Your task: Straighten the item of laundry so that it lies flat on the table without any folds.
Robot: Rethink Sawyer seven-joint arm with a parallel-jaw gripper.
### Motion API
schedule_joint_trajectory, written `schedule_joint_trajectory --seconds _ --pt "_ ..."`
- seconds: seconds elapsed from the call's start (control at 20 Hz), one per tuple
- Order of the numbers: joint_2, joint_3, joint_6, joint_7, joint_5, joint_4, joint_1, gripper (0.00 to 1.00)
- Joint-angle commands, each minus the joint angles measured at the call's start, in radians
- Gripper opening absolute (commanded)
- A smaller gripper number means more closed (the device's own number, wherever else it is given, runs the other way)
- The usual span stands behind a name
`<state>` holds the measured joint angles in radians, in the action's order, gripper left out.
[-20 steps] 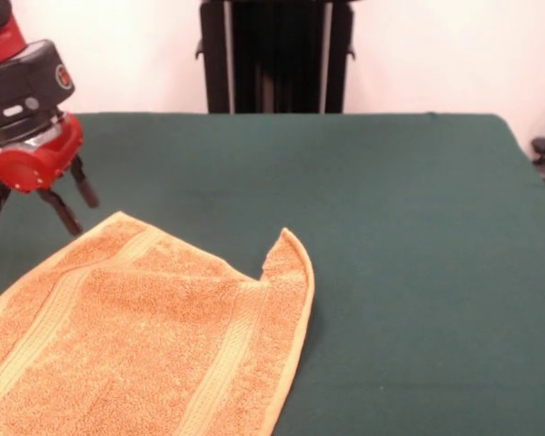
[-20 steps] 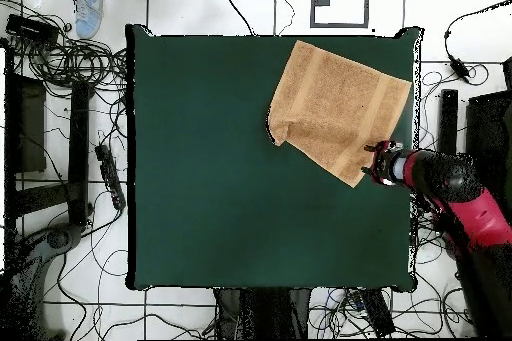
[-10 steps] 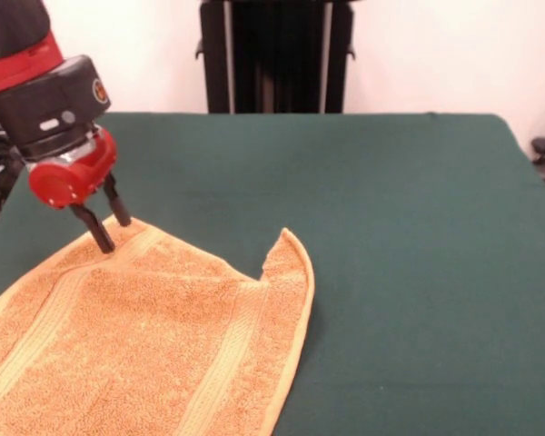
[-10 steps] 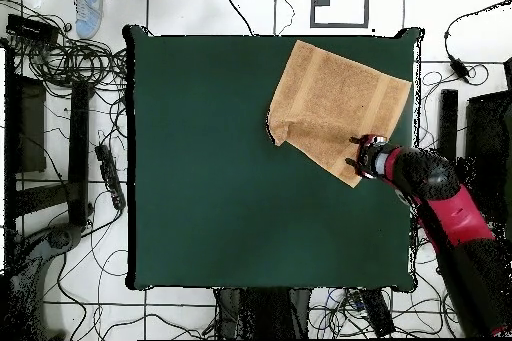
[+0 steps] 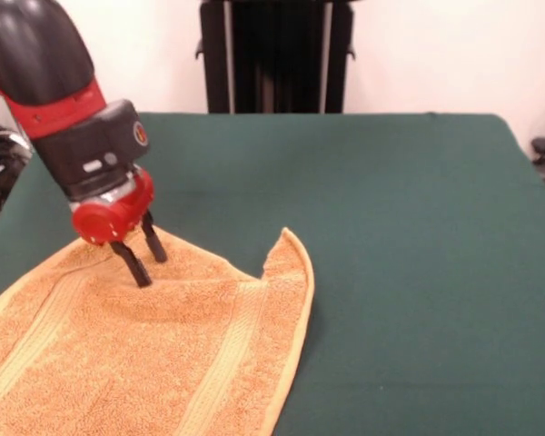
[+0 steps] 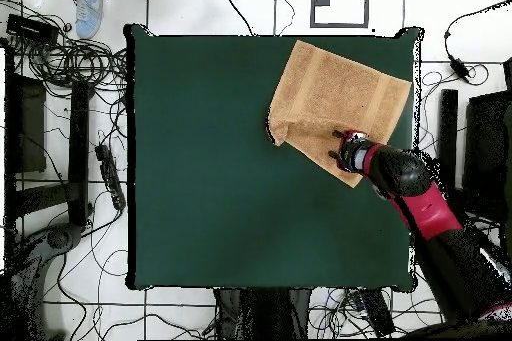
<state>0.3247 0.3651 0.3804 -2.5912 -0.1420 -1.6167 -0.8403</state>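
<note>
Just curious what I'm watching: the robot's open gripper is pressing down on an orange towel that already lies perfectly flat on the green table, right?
Not quite. The open gripper is down on the orange towel on the green table, but the towel is not flat: the front view shows one corner folded over.

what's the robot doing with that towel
The red and black arm has its gripper down on the orange-tan towel, with the two fingers open and their tips on the terry near one corner. The towel lies toward one corner of the green table, mostly spread out. It is not flat yet: one corner is folded over and stands up a little. That fold lies apart from where the gripper is now.
</note>
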Motion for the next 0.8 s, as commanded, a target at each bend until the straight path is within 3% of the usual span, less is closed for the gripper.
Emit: schedule_joint_trajectory --seconds 0.05,0.7,0.75,0.8 --pt "-0.141 0.111 -0.068 -0.016 -0.009 -0.015 0.022 1.0" --pt "-0.178 0.099 -0.088 -0.023 0.001 -0.003 0.029 1.0" --pt "-0.173 0.086 -0.123 -0.04 0.008 -0.002 0.042 0.0" --pt "-0.167 0.068 -0.13 -0.053 0.008 0.002 0.057 0.0"
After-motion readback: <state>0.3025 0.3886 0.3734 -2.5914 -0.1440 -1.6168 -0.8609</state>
